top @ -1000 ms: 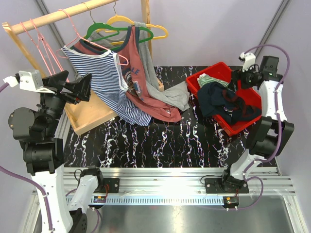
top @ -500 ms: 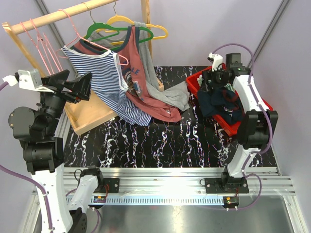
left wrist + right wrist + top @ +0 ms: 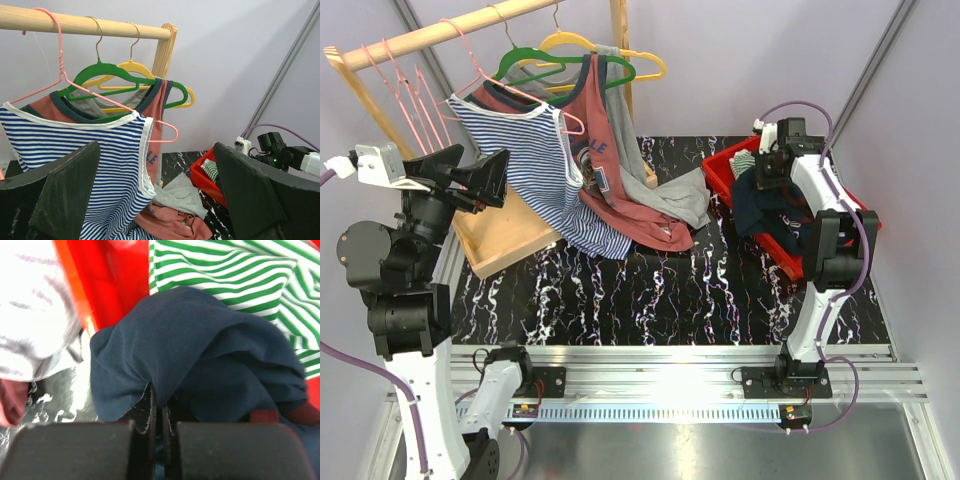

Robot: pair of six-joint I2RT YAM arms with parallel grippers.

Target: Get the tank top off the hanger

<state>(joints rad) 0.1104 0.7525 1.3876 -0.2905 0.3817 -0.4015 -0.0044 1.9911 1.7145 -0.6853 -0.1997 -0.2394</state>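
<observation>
Up on the wooden rail (image 3: 440,30), the striped tank top (image 3: 535,160) hangs on a pink hanger (image 3: 470,75). It is blue and white with a white trim at the neck and armholes, and its lower edge drapes down toward the black marbled table (image 3: 650,290). No writing shows on it.

Just behind it and overlapping it, a rust-red tank top (image 3: 605,130) with dark trim hangs from a green hanger (image 3: 535,55). It carries blue printed letters on the chest. Only part of them shows, and they read something like "LE". A yellow hanger (image 3: 570,42) behind that holds a grey top (image 3: 670,195), which trails onto the table. Spare pink hangers (image 3: 405,85) sit further left on the rail, and the rack stands on a wooden tray (image 3: 505,240).

The left gripper (image 3: 470,172) hovers to the left of the striped tank top, apart from it, with its jaws spread wide and nothing between them.

Well to the right, a red bin (image 3: 720,165) holds a navy garment (image 3: 200,340) and a green-and-white striped cloth (image 3: 225,270). The right gripper (image 3: 157,425) is down over this bin with its jaws brought together. A hem of the navy garment lies right at the slit between them, but I cannot tell whether the cloth is actually caught.
</observation>
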